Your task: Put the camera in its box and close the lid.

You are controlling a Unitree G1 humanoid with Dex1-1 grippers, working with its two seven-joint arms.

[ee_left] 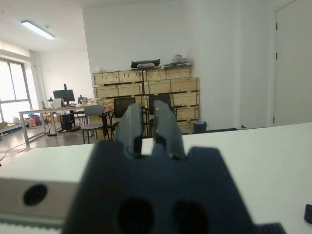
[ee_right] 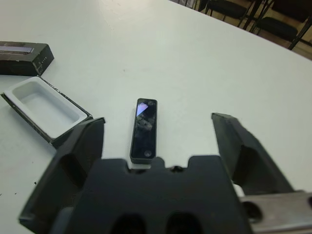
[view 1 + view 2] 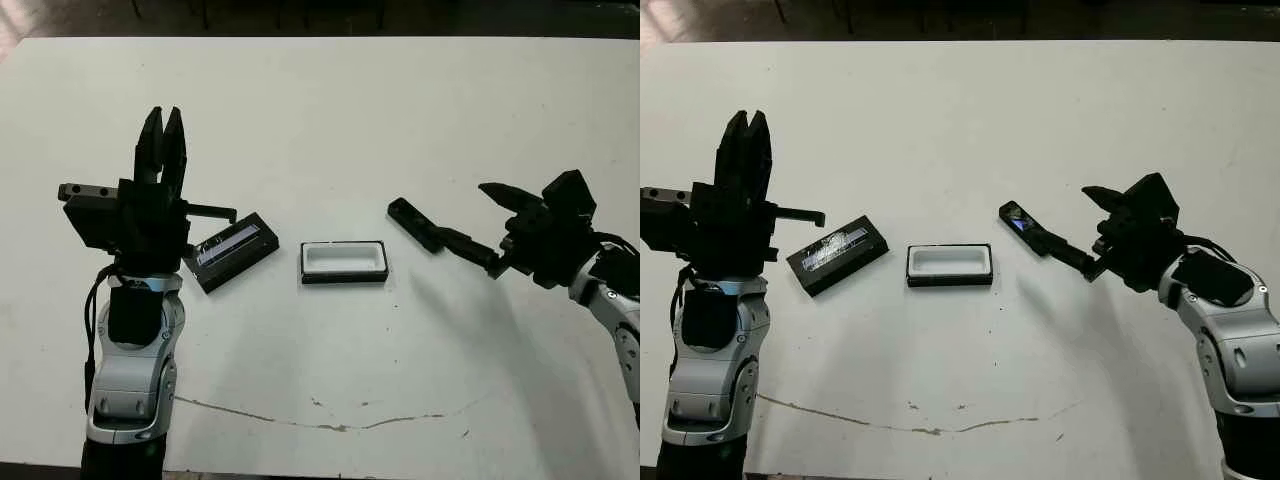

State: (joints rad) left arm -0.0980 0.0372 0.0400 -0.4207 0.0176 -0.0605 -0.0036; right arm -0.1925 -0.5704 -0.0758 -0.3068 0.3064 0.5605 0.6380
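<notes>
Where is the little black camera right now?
The camera lies flat on the white table, on the robot's right, between the box and the open right gripper.

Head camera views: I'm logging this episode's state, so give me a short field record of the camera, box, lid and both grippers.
camera: slim black bar-shaped camera, lying on the white table, outside the box
box: shallow black white-lined tray, open and empty
lid: flat black silver-striped cover, on the table to the box's left
right gripper: open, fingers either side of the camera
left gripper: raised, shut, empty
</notes>
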